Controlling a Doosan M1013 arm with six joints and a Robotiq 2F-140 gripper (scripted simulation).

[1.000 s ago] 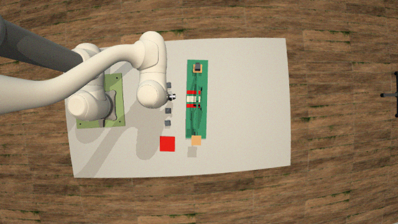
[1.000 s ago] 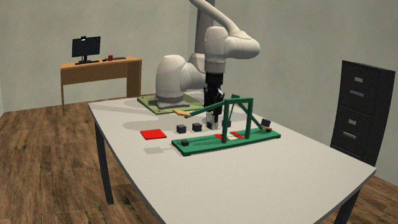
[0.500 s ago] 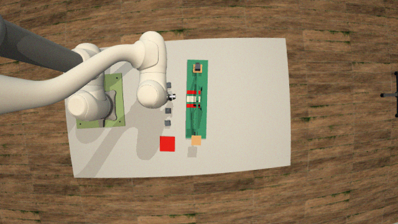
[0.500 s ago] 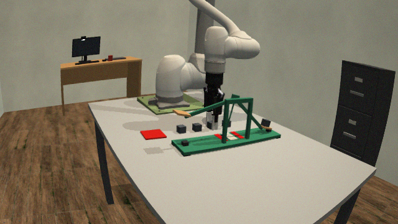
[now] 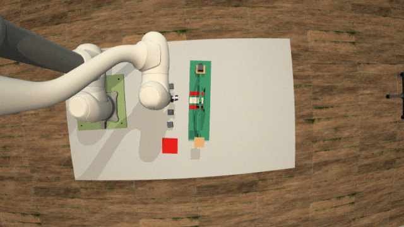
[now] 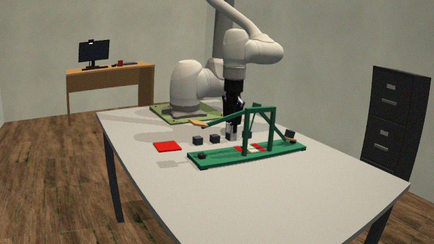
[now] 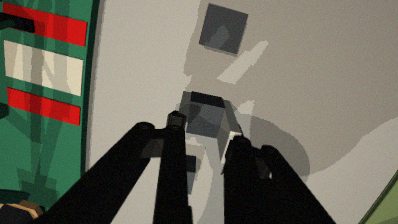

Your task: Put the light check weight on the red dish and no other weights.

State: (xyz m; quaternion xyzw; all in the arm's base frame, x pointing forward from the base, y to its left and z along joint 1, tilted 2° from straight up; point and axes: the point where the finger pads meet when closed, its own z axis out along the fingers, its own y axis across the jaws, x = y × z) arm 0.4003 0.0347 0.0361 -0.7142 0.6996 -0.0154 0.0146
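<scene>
Pale grey tabletop, and the green rocker balance is the landmark here. Its loaded pan sits low under one dark cube weight, the bare tan pan rides high: one-sided load, so that tilt alone can't expose the fake. Beside the balance, on the arm's side, the gripper has its fingers clamped, it seems, on a cube-shaped check weight, pads on opposite faces, square enough for a level set-down. Likely next: up to the bare pan for comparison! The red dish, off the balance's raised end, carries no weight, rightly reserved for the light one, still unidentified from these views.

Compared with the pictures from half a second and one second ago, any change is too slight to make out: the tool, low among the dark weights on the table, shows no clear shift in place or angle.
</scene>
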